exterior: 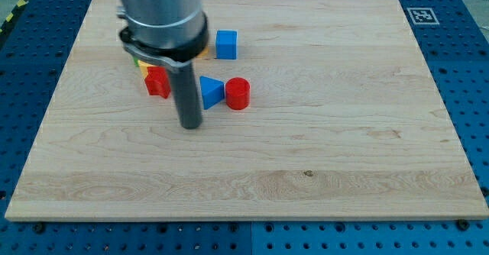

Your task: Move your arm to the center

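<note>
Nearest the camera lay bare board (252,186); above it my tip (189,126) rested on the wood, left of the board's middle. It touched no block: the blue triangle (211,91) sat just up and right of it, the red cylinder (238,93) beside that, a red block (157,81) up and left, a blue cube (226,44) farther toward the top, and yellow and green slivers half hidden behind the arm. With no jaws, the rod held nothing. Stiff and unloaded, it should slide easily; the centre lay to the right, below the cylinder.
</note>
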`<state>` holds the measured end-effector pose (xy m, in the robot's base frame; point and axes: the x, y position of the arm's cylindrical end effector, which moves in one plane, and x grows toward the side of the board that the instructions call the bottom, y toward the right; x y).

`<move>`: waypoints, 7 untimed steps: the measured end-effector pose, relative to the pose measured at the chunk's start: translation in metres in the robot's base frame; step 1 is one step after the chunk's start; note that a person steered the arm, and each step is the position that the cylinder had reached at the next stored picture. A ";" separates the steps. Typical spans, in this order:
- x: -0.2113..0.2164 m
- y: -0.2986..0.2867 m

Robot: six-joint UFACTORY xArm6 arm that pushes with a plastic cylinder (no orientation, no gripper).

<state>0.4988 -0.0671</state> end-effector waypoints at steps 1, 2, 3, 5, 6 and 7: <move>0.011 0.048; -0.001 0.087; -0.013 0.108; -0.048 0.102; -0.048 0.102; -0.048 0.095</move>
